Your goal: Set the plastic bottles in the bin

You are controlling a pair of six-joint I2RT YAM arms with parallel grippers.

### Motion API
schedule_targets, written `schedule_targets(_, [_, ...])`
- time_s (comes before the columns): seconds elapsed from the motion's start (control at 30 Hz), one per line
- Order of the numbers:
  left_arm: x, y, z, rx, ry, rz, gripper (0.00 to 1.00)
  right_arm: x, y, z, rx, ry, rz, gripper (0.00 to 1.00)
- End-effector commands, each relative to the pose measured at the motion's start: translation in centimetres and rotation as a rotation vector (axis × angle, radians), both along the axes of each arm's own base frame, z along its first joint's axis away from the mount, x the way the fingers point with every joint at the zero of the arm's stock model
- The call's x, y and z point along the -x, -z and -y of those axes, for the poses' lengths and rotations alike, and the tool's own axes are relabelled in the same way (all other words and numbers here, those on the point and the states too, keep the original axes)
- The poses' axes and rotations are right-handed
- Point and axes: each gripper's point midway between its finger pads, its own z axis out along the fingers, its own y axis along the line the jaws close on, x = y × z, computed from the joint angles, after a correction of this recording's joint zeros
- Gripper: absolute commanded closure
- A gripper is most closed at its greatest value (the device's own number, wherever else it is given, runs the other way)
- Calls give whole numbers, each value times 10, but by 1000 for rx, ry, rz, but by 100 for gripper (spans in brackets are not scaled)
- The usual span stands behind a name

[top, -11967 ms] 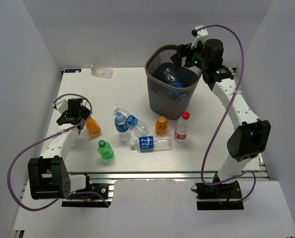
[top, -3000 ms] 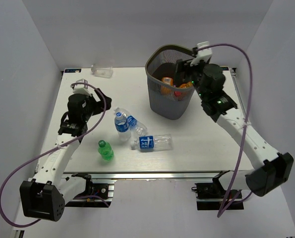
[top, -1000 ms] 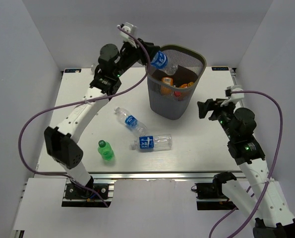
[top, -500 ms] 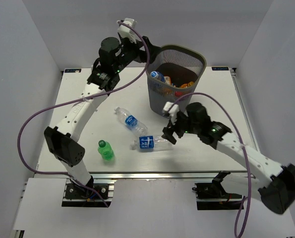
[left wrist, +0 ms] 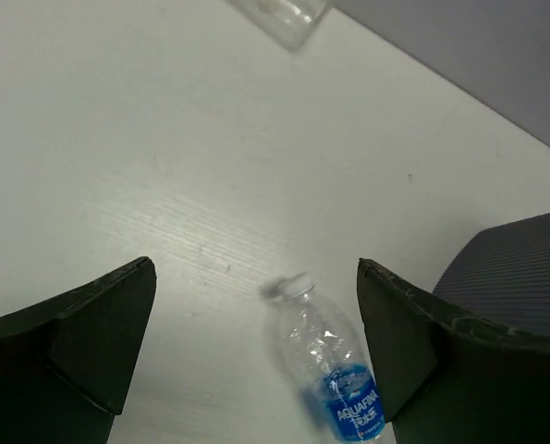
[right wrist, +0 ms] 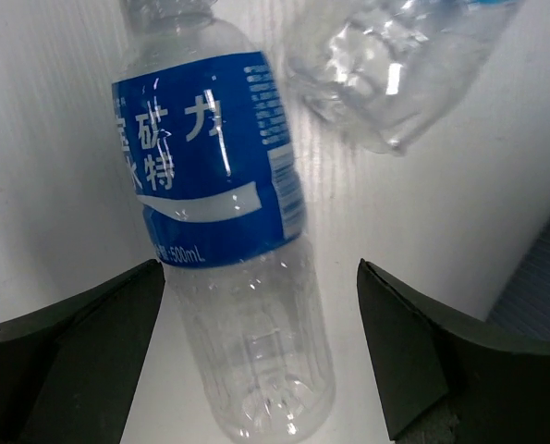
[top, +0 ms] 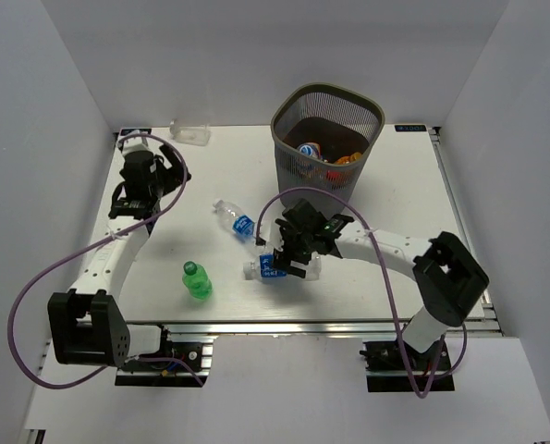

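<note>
Several plastic bottles (top: 335,162) lie in the dark grey wire-mesh bin (top: 293,180). Our left gripper (left wrist: 256,342) has withdrawn, wide and empty; our right gripper (right wrist: 256,351), likewise wide, has dropped astride the lying clear blue-labelled bottle (right wrist: 210,185), our next candidate.

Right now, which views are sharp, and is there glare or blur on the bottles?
Right wrist view: the blue-label bottle is sharp, with white glare streaks on its label; the gripper's fingers are dark and soft. Left wrist view: the Aquafina bottle is slightly soft, the clear bottle at the top edge blurred. Top external view: even light, faint shadows, the bin crisp.
</note>
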Motion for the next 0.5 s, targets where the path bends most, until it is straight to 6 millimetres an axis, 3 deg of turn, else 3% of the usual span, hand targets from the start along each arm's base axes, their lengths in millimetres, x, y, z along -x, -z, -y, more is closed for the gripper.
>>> schedule_targets(0.0, [11, -10, -18, 28, -108, 37, 2, 8, 10, -7, 43, -56, -27, 11])
schedule_targets(0.1, [15, 7, -24, 27, -144, -25, 2, 14, 31, -6, 92, -55, -71, 11])
schedule_targets(0.13, [17, 10, -27, 25, -161, -39, 2, 15, 34, -6, 101, -56, -79, 16])
schedule_targets(0.23, [15, 11, -26, 38, -155, -47, 2, 23, 19, -12, 72, -90, -78, 30])
schedule_targets(0.3, [15, 8, -23, 43, -144, -42, 2, 22, -3, -19, 1, -104, -37, 35])
schedule_targets(0.33, [17, 8, -23, 45, -143, -46, 2, 21, -32, -25, -87, -117, 28, 41])
schedule_targets(0.4, [20, 4, -25, 50, -156, -37, 2, 24, -69, -35, -216, -148, 85, 54])
schedule_targets(0.43, [23, 4, -27, 49, -164, -41, 2, 24, -109, -39, -336, -165, 176, 60])
schedule_targets(0.47, [25, 3, -28, 49, -176, -39, 2, 25, -132, -42, -406, -171, 218, 61])
